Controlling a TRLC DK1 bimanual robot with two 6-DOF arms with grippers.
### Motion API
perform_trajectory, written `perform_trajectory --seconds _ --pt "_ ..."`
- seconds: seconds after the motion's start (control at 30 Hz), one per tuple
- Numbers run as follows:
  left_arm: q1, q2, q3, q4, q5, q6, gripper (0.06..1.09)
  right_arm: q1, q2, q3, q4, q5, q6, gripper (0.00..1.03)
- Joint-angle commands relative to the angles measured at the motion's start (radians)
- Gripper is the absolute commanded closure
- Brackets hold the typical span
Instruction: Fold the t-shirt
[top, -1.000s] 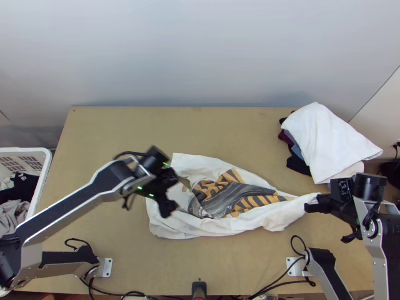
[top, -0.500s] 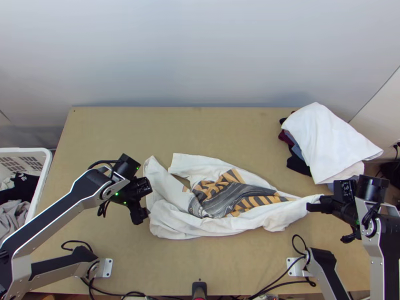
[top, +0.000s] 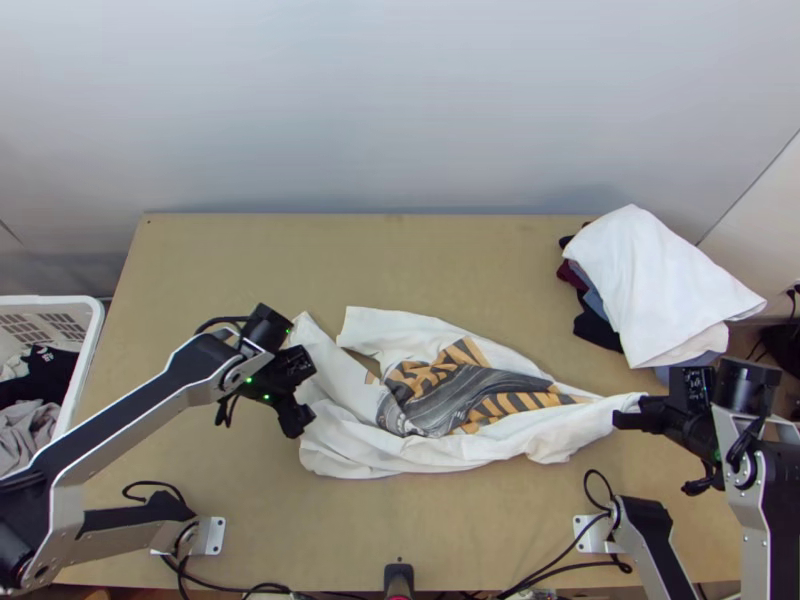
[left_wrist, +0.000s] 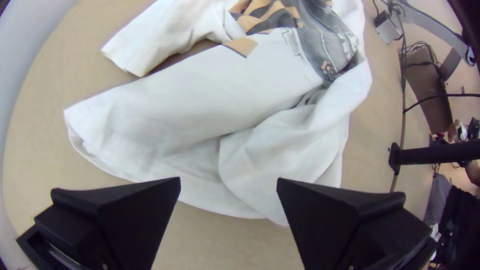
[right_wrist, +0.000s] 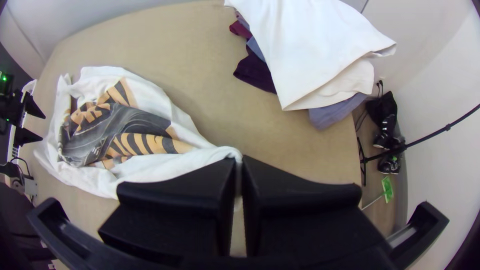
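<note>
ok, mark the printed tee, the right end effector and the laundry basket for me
Printed tee (top: 450, 395): top view, on its dark print.
Right end effector (right_wrist: 239, 163): right wrist view, midway between its fingertips.
Laundry basket (top: 87, 352): top view, on its white rim.

"What's on the left?"
"A basket (top: 94, 326) holding black and grey clothes (top: 50, 378)."
"And far right?"
"A pile (top: 596, 326) on the table (top: 230, 260), with a white cloth (top: 655, 280) on top."

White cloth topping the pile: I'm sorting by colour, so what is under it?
Under the white cloth, maroon cloth, dark cloth, cream cloth and grey-blue cloth stick out. The rest is covered; the number of pieces is hidden.
</note>
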Motion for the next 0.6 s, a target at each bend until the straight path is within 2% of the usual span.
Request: perform_trajectory --seconds 0.0,0.1,0.3,0.37,0.57 --pt "-0.014 0.067 -0.001 0.021 0.024 -0.056 0.22 0.015 -0.009 0.005 -0.003 0.000 0.016 1.00" --pt "-0.016 0.093 -0.002 0.043 0.043 -0.074 0.37 0.017 -0.009 0.007 -0.001 0.000 0.022 1.00" --pt "-0.018 0.125 -0.012 0.113 0.050 -0.128 0.52 0.020 -0.009 0.012 0.000 0.000 0.027 1.00" --pt "-0.022 0.139 -0.012 0.115 0.066 -0.131 0.61 0.020 -0.010 0.010 0.000 0.000 0.027 1.00" --pt "-0.018 0.141 -0.036 0.123 0.112 -0.132 0.78 0.020 -0.013 0.010 0.000 0.000 0.029 1.00"
